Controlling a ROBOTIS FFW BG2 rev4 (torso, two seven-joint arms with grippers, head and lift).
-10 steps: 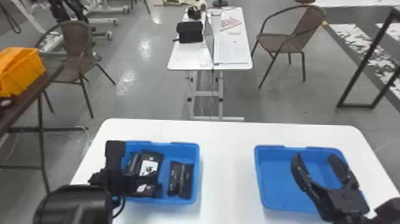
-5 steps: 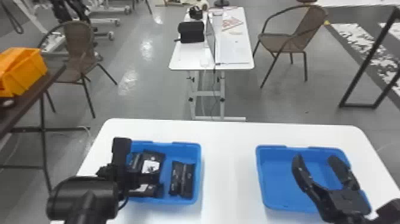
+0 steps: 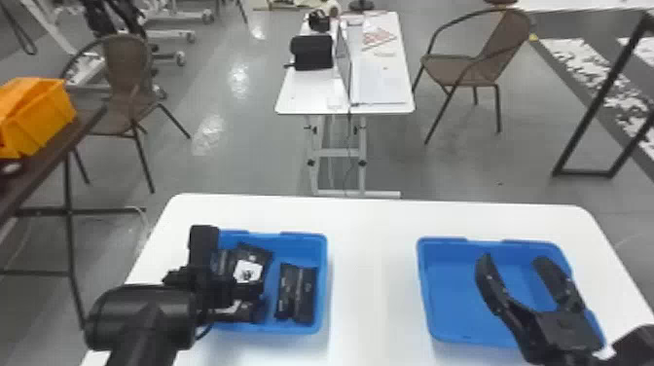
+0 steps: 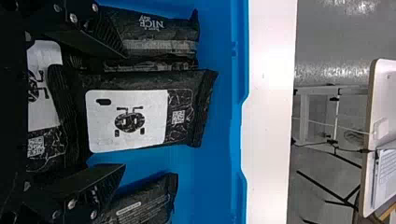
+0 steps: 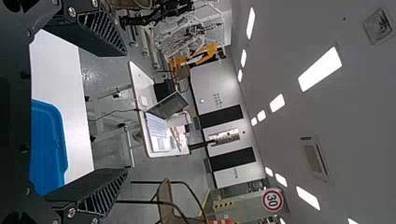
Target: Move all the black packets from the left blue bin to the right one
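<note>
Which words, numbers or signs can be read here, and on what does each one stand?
"NICE": on a black plastic packet in the left blue plastic bin.
"30": on the round white sign with a red ring in the room behind.
Too small or blurred to read: the fine print on another black packet in the same bin.

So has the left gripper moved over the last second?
Yes. In the head view, the left gripper has shifted rightward and slightly forward against the left blue bin.
</note>
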